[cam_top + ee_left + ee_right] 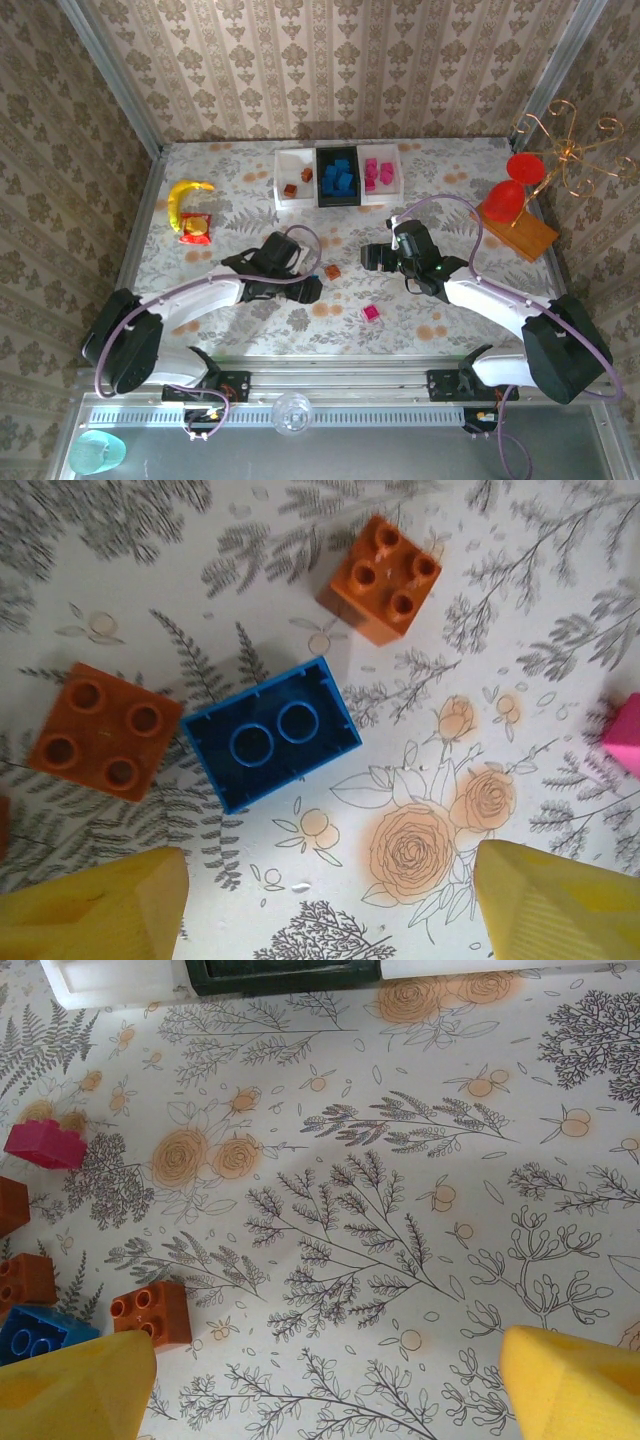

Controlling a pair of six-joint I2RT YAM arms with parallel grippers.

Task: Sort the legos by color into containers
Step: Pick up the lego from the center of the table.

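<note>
My left gripper (pixel 330 910) hangs open over the table, nothing between its yellow fingers (pixel 95 910). Just ahead of it lies an upturned blue lego (pixel 272 734), with brown-orange legos to its left (pixel 104 730) and upper right (pixel 384 578) and a pink one (pixel 625 735) at the right edge. My right gripper (pixel 325 1390) is open over bare cloth. A brown-orange lego (pixel 152 1312), a blue one (pixel 35 1335) and a pink one (pixel 45 1145) lie to its left. The containers (pixel 280 190) stand at the far centre, holding brown, blue and pink legos.
A yellow banana (pixel 185 195) and a red-and-yellow square toy (pixel 196 228) lie at the far left. An orange board (pixel 520 235) with red cups and a wire stand sits at the far right. A loose pink lego (pixel 371 313) rests near the front centre.
</note>
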